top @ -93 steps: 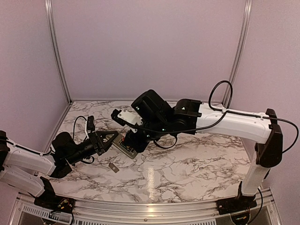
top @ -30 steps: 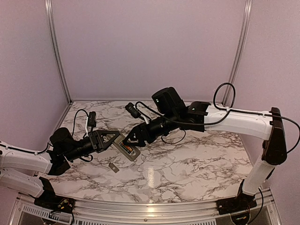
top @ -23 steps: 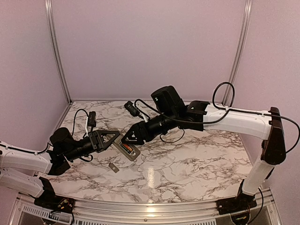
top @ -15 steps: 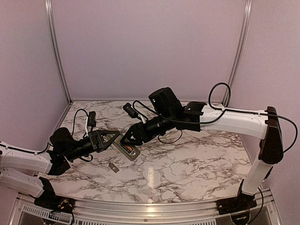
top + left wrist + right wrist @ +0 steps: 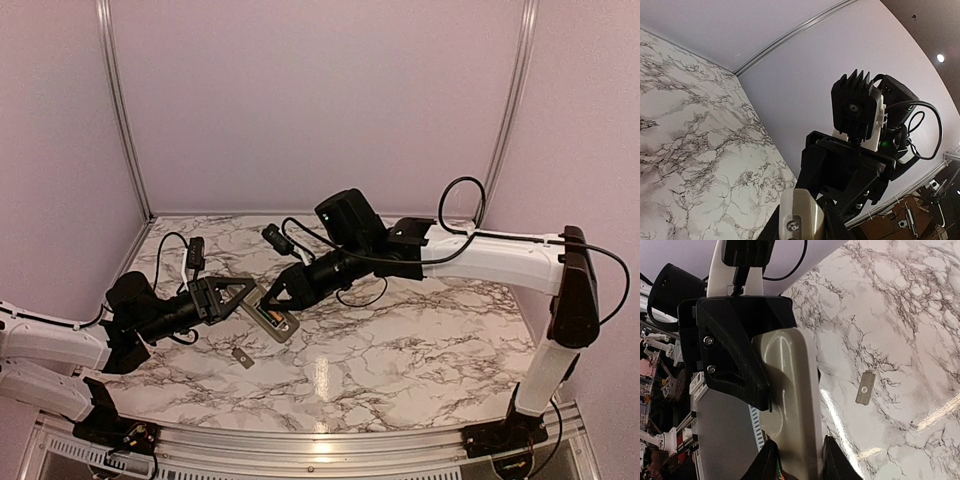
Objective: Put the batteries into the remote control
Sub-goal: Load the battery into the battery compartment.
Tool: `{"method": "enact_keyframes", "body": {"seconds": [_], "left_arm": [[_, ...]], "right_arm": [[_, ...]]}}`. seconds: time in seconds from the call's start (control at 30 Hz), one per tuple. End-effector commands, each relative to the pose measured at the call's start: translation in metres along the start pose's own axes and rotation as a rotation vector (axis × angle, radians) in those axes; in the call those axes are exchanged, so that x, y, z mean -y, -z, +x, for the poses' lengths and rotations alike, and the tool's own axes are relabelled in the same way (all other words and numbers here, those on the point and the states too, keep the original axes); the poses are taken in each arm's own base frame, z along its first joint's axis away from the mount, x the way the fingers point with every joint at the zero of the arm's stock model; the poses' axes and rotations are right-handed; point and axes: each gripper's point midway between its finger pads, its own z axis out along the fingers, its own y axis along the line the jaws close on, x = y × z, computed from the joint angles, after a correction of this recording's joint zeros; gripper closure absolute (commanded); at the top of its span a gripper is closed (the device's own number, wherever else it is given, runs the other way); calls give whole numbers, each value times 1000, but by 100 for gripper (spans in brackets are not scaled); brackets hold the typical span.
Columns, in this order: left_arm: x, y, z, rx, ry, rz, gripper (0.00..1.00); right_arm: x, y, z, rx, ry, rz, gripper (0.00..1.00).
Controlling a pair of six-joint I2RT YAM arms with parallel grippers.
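Observation:
The remote control (image 5: 272,320) is held off the table, grey-beige back up, with the orange-red battery (image 5: 268,318) lying in its recess. My left gripper (image 5: 240,296) is shut on one end of it; in the left wrist view the remote's end (image 5: 800,217) sits between my fingers. My right gripper (image 5: 276,296) meets it from the other side. In the right wrist view its fingers (image 5: 832,457) straddle the remote's thickness, with a sliver of orange (image 5: 777,471) by the left one. The dark battery is partly hidden.
The small flat grey cover piece (image 5: 241,358) lies on the marble table in front of the left arm; it also shows in the right wrist view (image 5: 865,387). Lilac walls close the back and both sides.
My right gripper has turned and opened a little, and its fingers sit round the remote's end. The left gripper and the remote have stayed put.

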Motion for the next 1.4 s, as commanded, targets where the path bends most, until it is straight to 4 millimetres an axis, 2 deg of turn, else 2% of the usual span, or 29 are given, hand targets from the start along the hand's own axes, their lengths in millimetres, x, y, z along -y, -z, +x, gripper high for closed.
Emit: {"method": "enact_keyframes", "body": {"seconds": [0.0,0.2,0.3,0.43,0.53,0.9,1.03,1.23,1.27,1.37], "left_arm": [[16,-3,-12,38,-30,37,100],[19,-3,-15,50,-23,50,100],[20,-3,-15,49,-21,51,100],[16,-5,-12,38,-20,44,100],[14,-5,-9,26,-17,42,100],[25,-5,-11,17,-41,74,100],[25,-5,-11,14,-35,79,100],[26,-6,-10,8,-30,83,100],[26,-6,-10,6,-32,84,100],[26,-7,-9,1,-38,84,100]], "right_arm": [[3,4,1,-2,-23,-3,74],[5,0,12,-29,-28,-23,76],[3,1,13,-34,-18,-32,70],[-11,9,6,-15,34,-69,58],[-17,15,5,-17,65,-79,55],[-18,15,21,-66,67,-110,72],[-19,12,28,-91,68,-134,72],[-7,12,35,-118,83,-72,80],[-6,12,37,-125,88,-66,79],[-9,15,35,-115,106,-71,57]]}}
